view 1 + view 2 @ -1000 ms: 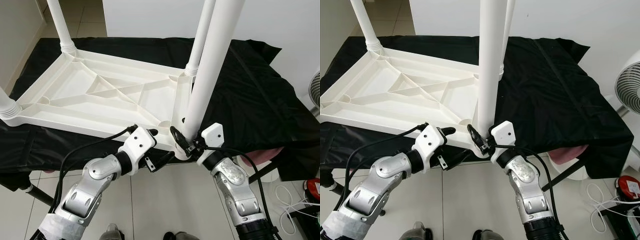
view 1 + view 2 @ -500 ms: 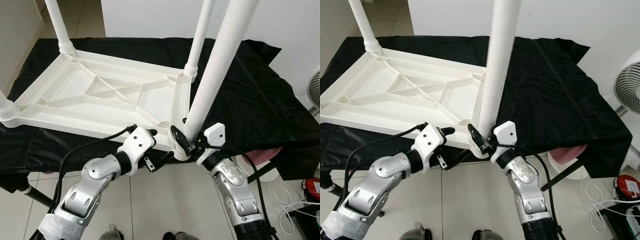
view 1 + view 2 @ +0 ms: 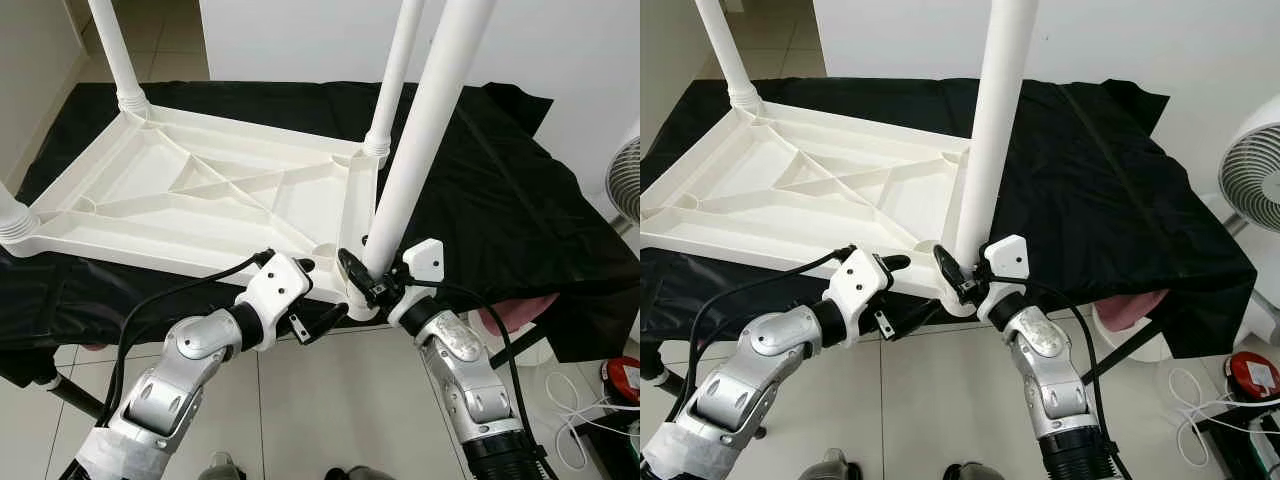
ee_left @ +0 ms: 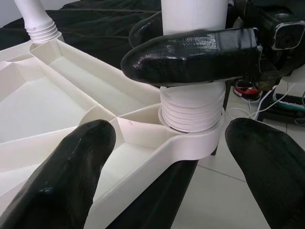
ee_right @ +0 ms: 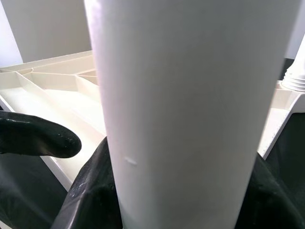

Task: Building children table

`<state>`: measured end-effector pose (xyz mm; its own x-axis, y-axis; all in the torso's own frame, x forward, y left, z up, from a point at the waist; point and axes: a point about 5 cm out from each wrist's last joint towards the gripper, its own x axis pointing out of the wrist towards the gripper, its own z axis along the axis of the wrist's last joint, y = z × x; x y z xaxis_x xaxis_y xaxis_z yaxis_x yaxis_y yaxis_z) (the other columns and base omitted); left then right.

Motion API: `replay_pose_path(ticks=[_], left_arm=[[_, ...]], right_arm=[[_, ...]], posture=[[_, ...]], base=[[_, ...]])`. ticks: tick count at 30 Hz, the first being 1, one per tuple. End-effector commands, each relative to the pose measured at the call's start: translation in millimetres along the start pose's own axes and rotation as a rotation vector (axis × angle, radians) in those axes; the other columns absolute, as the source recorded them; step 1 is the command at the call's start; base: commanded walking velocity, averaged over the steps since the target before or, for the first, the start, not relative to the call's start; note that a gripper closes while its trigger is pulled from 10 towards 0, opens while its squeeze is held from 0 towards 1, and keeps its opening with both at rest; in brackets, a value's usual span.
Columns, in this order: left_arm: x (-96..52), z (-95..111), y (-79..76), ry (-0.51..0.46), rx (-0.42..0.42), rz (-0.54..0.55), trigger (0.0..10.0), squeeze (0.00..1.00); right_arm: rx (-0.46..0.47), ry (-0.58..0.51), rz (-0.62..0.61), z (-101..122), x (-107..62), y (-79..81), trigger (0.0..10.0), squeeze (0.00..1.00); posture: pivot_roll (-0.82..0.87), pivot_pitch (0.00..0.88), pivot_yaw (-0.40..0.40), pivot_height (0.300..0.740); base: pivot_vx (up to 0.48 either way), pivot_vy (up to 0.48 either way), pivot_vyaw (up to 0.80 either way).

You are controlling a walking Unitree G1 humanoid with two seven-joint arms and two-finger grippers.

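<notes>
So: glossy tiled floor, black cloth carrying the upturned ribbed white plastic tabletop, right gripper clamped round the smooth tubular leg at its threaded near-corner socket, left gripper spread just beside.

White plastic tabletop upside down, ribbed underside up; white legs upright in corners, near leg tilted.
</notes>
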<state>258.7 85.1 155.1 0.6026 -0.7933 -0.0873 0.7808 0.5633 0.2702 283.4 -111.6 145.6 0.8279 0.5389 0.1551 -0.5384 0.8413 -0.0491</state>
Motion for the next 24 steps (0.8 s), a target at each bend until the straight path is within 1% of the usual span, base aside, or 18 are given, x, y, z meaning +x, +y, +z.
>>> replay_pose_path(ticks=[1,6,7,9,10,11,12,13,15,21,23,24], left_arm=[[-1.5,0.8,-2.4,0.001,-0.002,0.000,10.0,0.00],[-1.3,1.1,-2.5,0.000,-0.003,0.001,10.0,0.00],[-1.1,1.3,-2.6,0.000,-0.004,0.000,10.0,0.00],[-1.1,1.3,-2.6,0.000,-0.004,0.000,10.0,0.00],[-1.1,1.5,-2.7,0.000,-0.004,-0.001,10.0,0.00],[-1.5,1.7,-1.5,0.002,-0.001,0.001,10.0,0.00],[-1.5,1.7,-1.5,0.002,-0.001,0.001,10.0,0.00],[-1.8,1.7,-0.6,0.004,0.001,0.004,10.0,0.00],[-2.4,1.9,0.5,0.006,0.002,0.006,10.0,0.00],[-3.7,2.1,2.6,0.009,0.005,0.011,10.0,0.00],[-3.7,2.2,2.8,0.009,0.003,0.011,10.0,0.00],[-3.7,2.2,2.8,0.009,0.003,0.011,10.0,0.00]], right_arm=[[0.040,0.103,-0.022,-19.1,-5.4,-0.3,10.0,0.00],[0.068,0.073,-0.057,-15.0,-3.6,-3.0,10.0,0.00],[0.069,0.035,-0.078,-12.0,-4.0,-4.5,10.0,0.00],[0.069,0.035,-0.078,-12.0,-4.0,-4.5,10.0,0.00],[0.069,0.010,-0.092,-10.1,-4.5,-5.4,10.0,0.00],[0.062,-0.047,-0.114,-6.5,-8.0,-5.6,10.0,0.00],[0.062,-0.047,-0.114,-6.5,-8.0,-5.6,10.0,0.00],[0.056,-0.087,-0.130,-4.0,-10.8,-5.6,10.0,0.00],[0.040,-0.105,-0.130,-4.3,-13.5,-3.7,10.0,0.00],[0.046,-0.100,-0.137,-11.3,-18.7,-0.1,10.0,0.00],[0.016,-0.088,-0.138,-13.8,-20.4,0.8,10.0,0.00],[0.016,-0.088,-0.138,-13.8,-20.4,0.8,10.0,0.00]], posture=[[0.06,0.086,-0.059,0.740],[0.06,0.091,-0.057,0.740],[0.06,0.094,-0.058,0.740],[0.06,0.094,-0.058,0.740],[0.06,0.094,-0.058,0.740],[0.06,0.099,-0.054,0.740],[0.06,0.099,-0.054,0.740],[0.06,0.099,-0.054,0.740],[0.06,0.100,-0.050,0.740],[0.06,0.099,-0.046,0.740],[0.06,0.100,-0.045,0.740],[0.06,0.100,-0.045,0.740]], base=[[0.000,0.000,0.00],[0.000,0.000,0.00],[0.000,0.000,0.00],[0.000,0.000,0.00],[0.000,0.000,0.00],[0.000,0.000,0.00],[0.000,0.000,0.00],[0.000,0.000,0.00],[0.000,0.000,0.00],[0.000,0.000,0.00],[0.000,0.000,0.00],[0.000,0.000,0.00]])
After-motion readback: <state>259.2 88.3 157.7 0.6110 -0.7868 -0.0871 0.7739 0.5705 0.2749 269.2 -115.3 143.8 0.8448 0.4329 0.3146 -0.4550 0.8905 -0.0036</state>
